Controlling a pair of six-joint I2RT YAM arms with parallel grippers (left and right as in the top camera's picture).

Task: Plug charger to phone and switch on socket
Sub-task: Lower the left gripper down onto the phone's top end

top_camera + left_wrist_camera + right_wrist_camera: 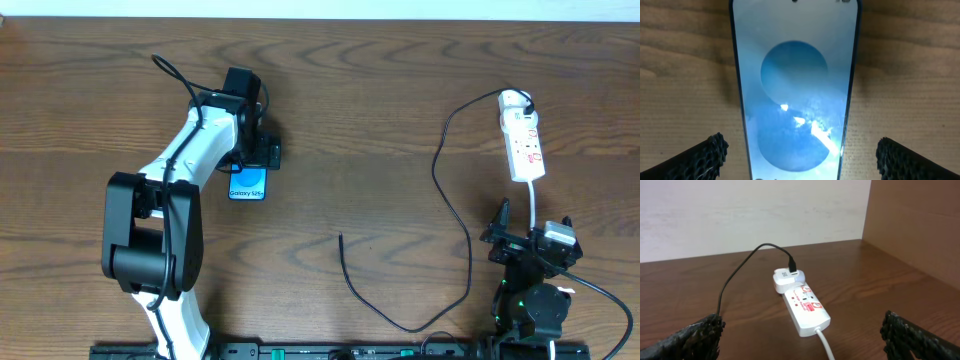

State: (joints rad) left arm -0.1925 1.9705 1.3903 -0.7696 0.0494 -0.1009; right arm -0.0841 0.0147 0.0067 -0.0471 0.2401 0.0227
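The work surface is a dark wood-grain table [380,90] with a pale wall behind its far edge. The left gripper [800,155] stands spread wide above the phone [795,75], which lies flat, screen up and lit blue. One finger [705,155] sits off each long side of the phone, with bare table showing between pad and phone edge, and nothing is gripped. The right gripper [802,337] is likewise fully spread and empty. The socket [805,307] lies ahead of its fingertips, lengthwise, and its white cord [824,342] runs back toward the gripper between the fingers. The white plug head [785,279] sits at the socket's far end. From it, the charger [455,215] leaves as a thin black cable, curves past the right gripper's left side and loops near the table's front edge. Its plug tip [341,237] lies free on the table between the two grippers, well apart from the phone.
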